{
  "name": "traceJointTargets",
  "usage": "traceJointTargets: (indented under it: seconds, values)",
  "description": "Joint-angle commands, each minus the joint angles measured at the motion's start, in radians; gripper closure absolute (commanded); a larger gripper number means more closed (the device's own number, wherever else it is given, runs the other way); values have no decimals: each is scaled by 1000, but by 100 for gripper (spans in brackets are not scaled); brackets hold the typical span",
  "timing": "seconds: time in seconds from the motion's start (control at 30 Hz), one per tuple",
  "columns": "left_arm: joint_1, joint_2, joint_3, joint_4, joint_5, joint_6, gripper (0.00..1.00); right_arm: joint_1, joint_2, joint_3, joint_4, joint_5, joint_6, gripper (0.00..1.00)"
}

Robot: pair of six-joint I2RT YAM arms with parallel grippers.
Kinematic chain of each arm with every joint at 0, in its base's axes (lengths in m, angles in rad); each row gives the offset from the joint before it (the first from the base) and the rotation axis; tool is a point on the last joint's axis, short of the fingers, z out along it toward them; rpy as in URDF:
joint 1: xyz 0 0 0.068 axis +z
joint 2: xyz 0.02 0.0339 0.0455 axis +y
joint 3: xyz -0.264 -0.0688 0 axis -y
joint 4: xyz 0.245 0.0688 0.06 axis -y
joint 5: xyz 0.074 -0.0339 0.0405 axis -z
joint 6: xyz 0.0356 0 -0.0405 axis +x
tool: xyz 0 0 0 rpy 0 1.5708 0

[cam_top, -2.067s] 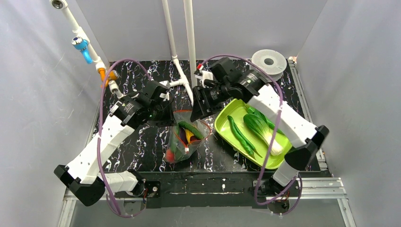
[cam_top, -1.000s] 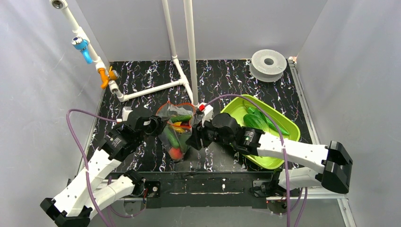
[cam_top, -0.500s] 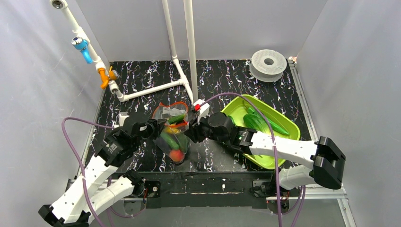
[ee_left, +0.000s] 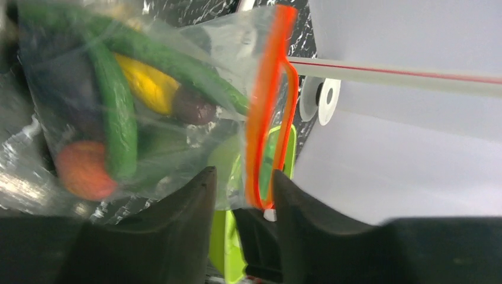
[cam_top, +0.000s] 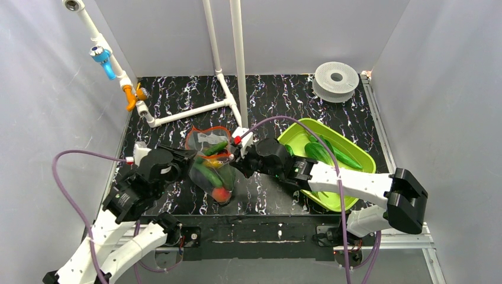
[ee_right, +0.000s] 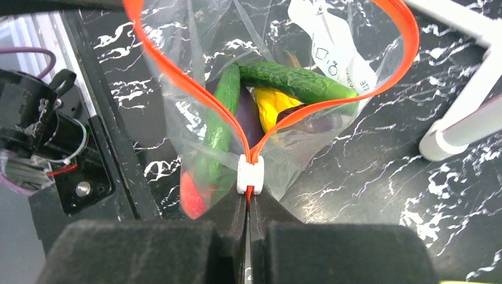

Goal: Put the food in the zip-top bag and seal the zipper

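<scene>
On the black marbled counter, between the two arms: the zip-top bag, clear and crinkled, mouth toward the far side, closed bottom toward the arm bases. Inside it, all piled together: a red-orange tomato lowest down, long green vegetables running lengthwise, a yellow piece and a dark eggplant nearer the mouth.

Along the mouth, the zipper, its two red-orange strands spread apart into a loop for most of the width and joined only at the right end, at the white slider.

Right end effector clenched, jaws pressed flat together on the zipper just behind the slider, pinching the joined end of the strip.

Left end effector released, jaws standing apart at the opposite end of the mouth, with nothing in the gap.

To the right of the bag, partly under the right arm: a lime-green tray with leafy greens lying in it. At the far right corner, a white spool; behind the bag, a white pipe frame.
</scene>
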Motion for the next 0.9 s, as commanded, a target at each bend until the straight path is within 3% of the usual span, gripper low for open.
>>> traceJointTargets:
  seconds: [0.0,0.1,0.27,0.43,0.53,0.87]
  values:
    - [5,-53,121,-78,-126,353,52,-10,-15,106,-47,-123,-185,99]
    - [5,-53,191,-21,-70,706,31,-21,-6,176,-132,-226,-240,99]
    - [5,-40,232,102,148,1133,14,-80,12,225,-206,-419,-259,99]
    - [5,-27,196,242,546,1428,3,-172,53,276,-252,-649,-211,99]
    - [6,23,180,267,698,1553,2,-191,88,319,-314,-727,-211,99]
    - [5,76,52,458,872,1899,2,-238,81,332,-396,-857,-202,99]
